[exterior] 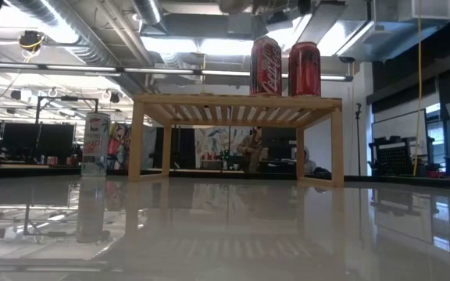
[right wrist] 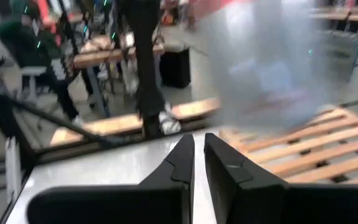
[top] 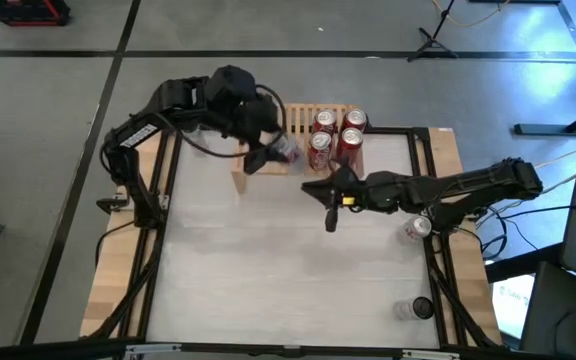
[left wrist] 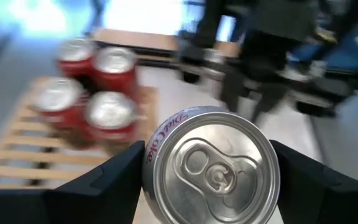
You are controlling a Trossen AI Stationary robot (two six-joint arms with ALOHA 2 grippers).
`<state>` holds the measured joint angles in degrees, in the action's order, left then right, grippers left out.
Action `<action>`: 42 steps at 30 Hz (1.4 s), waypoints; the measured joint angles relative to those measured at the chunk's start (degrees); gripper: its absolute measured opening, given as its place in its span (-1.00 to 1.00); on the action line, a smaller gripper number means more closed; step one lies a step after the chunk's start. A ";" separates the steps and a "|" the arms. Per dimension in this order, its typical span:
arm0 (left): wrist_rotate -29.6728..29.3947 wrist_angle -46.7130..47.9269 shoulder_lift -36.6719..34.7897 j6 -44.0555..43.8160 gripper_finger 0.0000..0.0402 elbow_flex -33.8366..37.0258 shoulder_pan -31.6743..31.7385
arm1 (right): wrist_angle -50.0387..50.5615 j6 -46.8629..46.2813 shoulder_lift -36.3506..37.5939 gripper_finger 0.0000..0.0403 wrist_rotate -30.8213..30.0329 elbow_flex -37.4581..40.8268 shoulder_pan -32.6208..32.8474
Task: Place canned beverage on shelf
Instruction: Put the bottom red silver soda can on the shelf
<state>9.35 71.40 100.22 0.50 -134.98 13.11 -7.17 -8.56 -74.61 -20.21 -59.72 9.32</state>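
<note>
My left gripper (top: 273,152) is shut on a silver Diet Coke can (left wrist: 213,168) above the left part of the light-wood shelf (top: 300,113), too high for the low view. Several red cans (top: 336,132) stand on the right part of the shelf's slatted top; they also show in the low view (exterior: 285,69) and the left wrist view (left wrist: 95,93). My right gripper (top: 310,186) is shut and empty over the table just in front of the shelf, its fingers (right wrist: 182,163) pointing toward the table's left. My left gripper pinches the silver can's side wall just below its top rim (left wrist: 151,163) between its two fingers, one finger (left wrist: 114,180) on each side. The fingers slant down from the table's far left. The can's top faces the wrist camera. The can is lifted clear of the shelf.
A silver can (top: 415,228) stands near the table's right edge, and another can (top: 416,308) at the near right corner. In the low view a silver can (exterior: 94,144) stands on the table left of the shelf (exterior: 237,105). The table's middle and near left are bare.
</note>
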 joint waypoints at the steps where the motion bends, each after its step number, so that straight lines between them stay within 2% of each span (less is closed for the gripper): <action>1: -2.13 0.30 0.00 0.51 0.35 0.00 0.53 | 0.97 -0.11 0.19 -0.87 0.33 0.02 0.04; 4: -6.44 2.81 0.02 1.60 0.35 0.00 3.48 | 2.57 -1.61 1.85 -0.90 0.28 0.04 0.83; 7: -7.44 3.75 0.58 2.67 0.35 0.56 7.93 | 5.68 -3.40 3.38 -0.93 0.16 -0.01 1.59; 10: -5.32 2.93 1.79 4.21 0.35 2.89 12.65 | 10.78 -6.48 3.84 -0.94 0.82 0.04 1.62; 14: 1.26 -0.70 5.30 5.32 0.35 4.54 16.45 | 16.73 -11.37 4.28 -0.94 1.85 0.03 1.53; 17: 4.31 -2.50 8.18 6.30 0.35 4.55 17.30 | 21.56 -15.38 4.28 -0.94 2.19 0.02 1.53; 24: 3.29 -1.60 13.62 8.69 0.35 4.55 17.61 | 28.93 -21.62 4.28 -0.94 5.50 0.02 1.53; 36: 5.03 -1.88 15.13 9.13 0.35 4.55 17.57 | 29.78 -21.82 4.28 -0.94 6.05 0.02 1.53; 42: 5.31 -1.99 15.13 9.17 0.51 4.55 17.36 | 29.78 -21.66 4.28 -0.94 6.03 0.02 1.53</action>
<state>14.65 69.41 115.35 9.67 -130.43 30.47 22.61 -30.22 -70.32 -14.17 -59.70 10.85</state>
